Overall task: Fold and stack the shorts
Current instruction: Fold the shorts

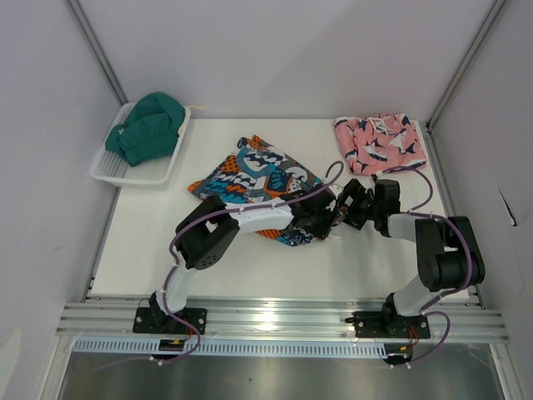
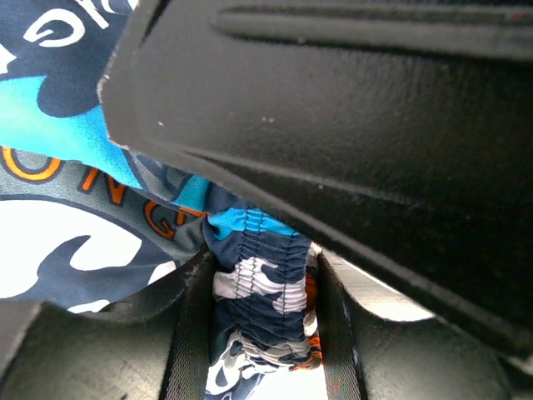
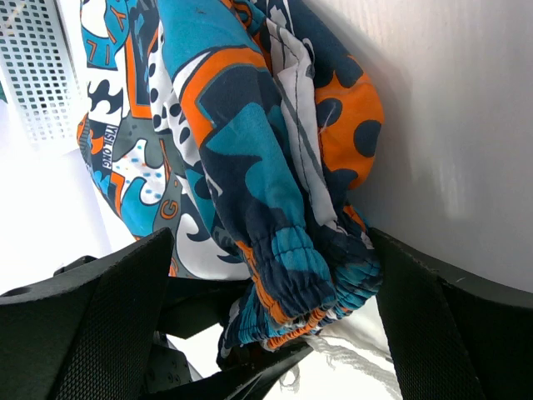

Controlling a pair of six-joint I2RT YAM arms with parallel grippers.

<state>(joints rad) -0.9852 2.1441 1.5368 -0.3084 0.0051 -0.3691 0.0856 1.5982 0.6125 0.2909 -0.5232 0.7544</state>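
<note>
rail: aluminium rail point(image 1: 283, 321) runs along the near edge of the white desk point(image 1: 250, 267), with both arm bases on it.
left arm: reaches up and right from its base; cable looped over it.
left gripper point(image 1: 321, 218): clenched on the gathered waistband of the patchwork shorts point(image 1: 254, 177). In the wrist view the elastic is bunched tight in the left gripper point(image 2: 262, 279).
right arm: elbow stands high near the right desk edge, forearm points left toward the centre.
right gripper point(image 1: 346, 208): spread wide, not clamping. In its own view the right gripper point(image 3: 266, 250) straddles the same waistband end, one finger on each side of the cloth.
in the way: the two grippers are nose to nose, just beside each other. A black part of the right one fills most of the left wrist view and blocks the cloth beyond it.
patchwork shorts point(image 3: 250, 150): teal, orange and navy. Near corner is at the grippers, the rest is spread on mid desk toward far left.
drawstring point(image 3: 350, 360): white cord hanging at the waistband end.
pink shorts point(image 1: 379, 142): shark print, lying far right by the back wall, close behind the right gripper.
basket point(image 1: 108, 171): white, perforated, at the far left corner.
green cloth point(image 1: 150, 127): bundled in the basket.
</note>
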